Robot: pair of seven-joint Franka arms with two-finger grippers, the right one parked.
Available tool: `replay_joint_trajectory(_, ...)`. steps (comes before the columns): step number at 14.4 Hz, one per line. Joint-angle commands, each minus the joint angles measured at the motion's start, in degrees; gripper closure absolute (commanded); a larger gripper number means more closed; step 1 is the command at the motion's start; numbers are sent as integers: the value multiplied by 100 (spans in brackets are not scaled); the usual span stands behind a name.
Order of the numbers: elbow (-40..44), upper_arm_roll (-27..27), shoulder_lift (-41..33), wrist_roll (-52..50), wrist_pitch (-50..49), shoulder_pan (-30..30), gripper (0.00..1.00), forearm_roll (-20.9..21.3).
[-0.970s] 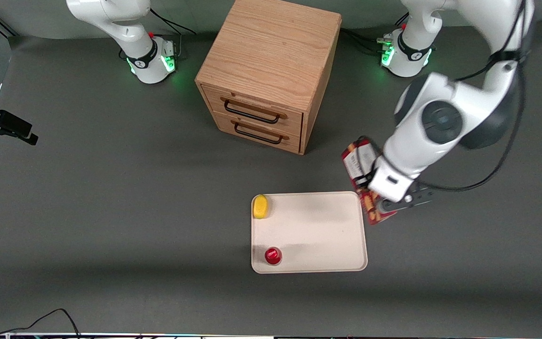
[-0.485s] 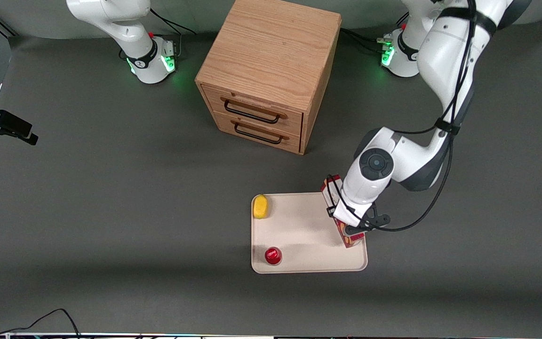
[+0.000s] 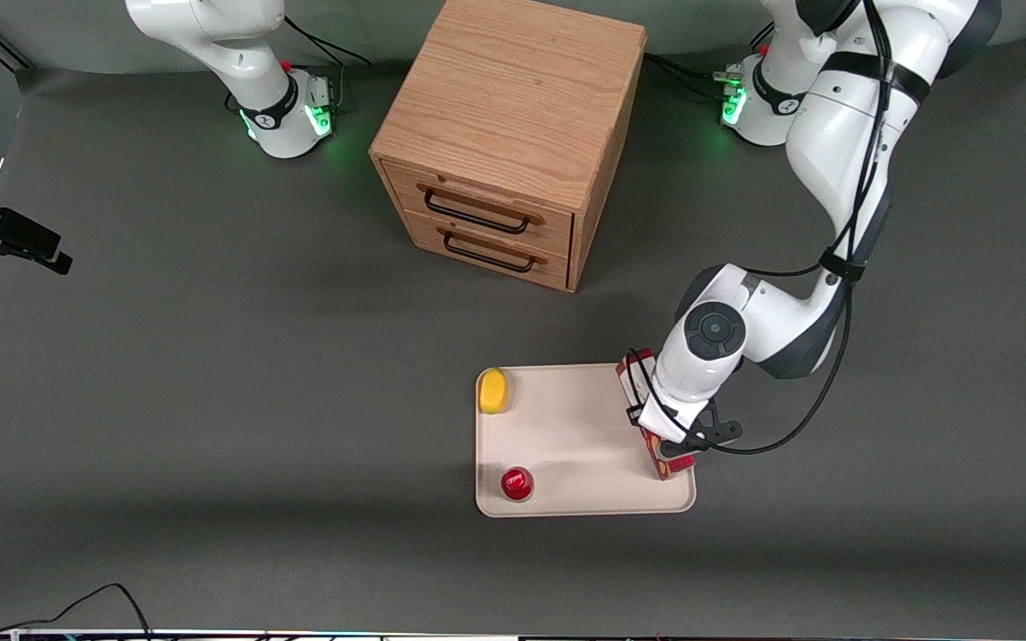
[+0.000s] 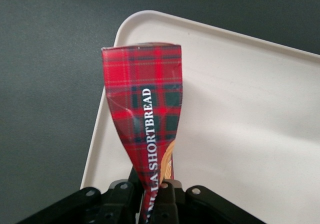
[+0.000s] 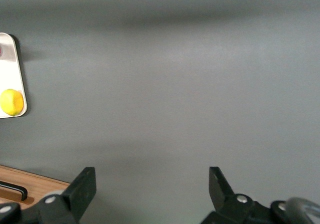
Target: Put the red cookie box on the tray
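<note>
The red cookie box (image 3: 674, 466), a slim tartan carton, is pinched between the fingers of my left gripper (image 3: 666, 438), which is shut on it. It hangs lengthwise over the strip of the cream tray (image 3: 584, 445) nearest the working arm's end. In the left wrist view the red cookie box (image 4: 145, 98) runs away from the gripper (image 4: 152, 200), squeezed narrow where it is held, and its free end lies over a rounded corner of the tray (image 4: 250, 108). Whether the box rests on the tray cannot be told.
A yellow lemon-like item (image 3: 494, 391) and a small round red-capped item (image 3: 517, 483) sit on the tray along its edge toward the parked arm's end. A wooden two-drawer cabinet (image 3: 508, 133) stands farther from the front camera than the tray.
My gripper carried the box from beside the tray, outside its rim, to over the tray's strip at the working arm's end, then shifted slightly nearer the front camera. It stayed shut on the box.
</note>
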Motion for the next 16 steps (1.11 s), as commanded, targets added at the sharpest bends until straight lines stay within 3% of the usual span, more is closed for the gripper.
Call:
replay_joint_trajectory(1,116,10,55,-117,33,-29,0,87)
replay_joint_trajectory(4,186,-8,-164,-91,-413,-21,0,60)
replay_joint_trajectory(7,826,-208,-463,162,-2115,-3,0,17)
replay_joint_trajectory(10,1450,-245,-963,969,-3646,6,0,-623)
replay_joint_trajectory(12,1496,157,-1586,2275,-4289,15,0,-888)
replay_joint_trajectory(14,1417,955,-2228,3629,-4703,6,0,-1414)
replay_joint_trajectory(16,1312,1554,-2677,4554,-4898,-20,0,-1513)
